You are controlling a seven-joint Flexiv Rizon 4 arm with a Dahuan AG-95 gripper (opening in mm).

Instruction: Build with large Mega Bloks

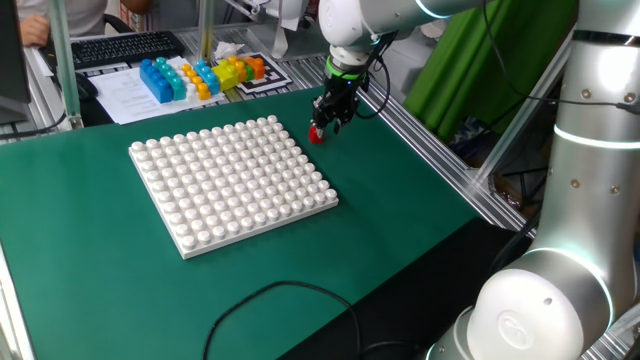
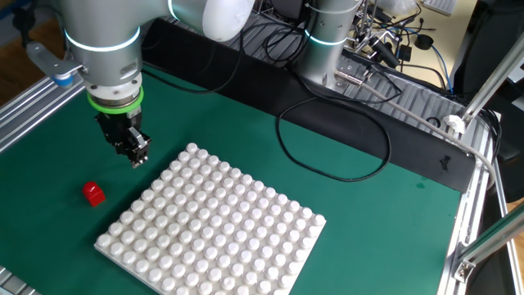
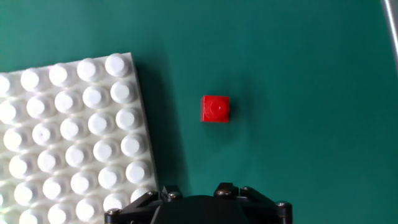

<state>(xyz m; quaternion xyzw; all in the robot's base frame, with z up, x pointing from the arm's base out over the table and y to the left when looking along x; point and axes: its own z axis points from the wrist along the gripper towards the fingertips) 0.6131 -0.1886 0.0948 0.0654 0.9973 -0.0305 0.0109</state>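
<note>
One fixed view shows the green counter (image 1: 400, 230) carrying the white studded baseplate (image 1: 232, 183), bare of bricks, with the silver arm (image 1: 560, 200) reaching over its far corner. Beyond the baseplate, off the green mat, a cluster of spare blocks (image 1: 200, 75) in blue, orange and yellow waits beside some papers. The end effector (image 1: 330, 118) hangs low above the counter; its fingers stand partly open with nothing between them. The red brick (image 1: 317, 135) sits on the counter just off the baseplate's corner, stud up, apart from the fingers. The other fixed view puts the brick (image 2: 93, 193) well to one side of the end effector (image 2: 135, 154), and the hand view shows it (image 3: 215, 109) ahead of the fingers rather than between them. The likely risk is a missed or glancing grasp: descending without first centring over so small a brick could clip its edge and skid it across the smooth mat. Narrow fingers would also land on top of it, and a tilted grip would spoil seating it on the studs.
</note>
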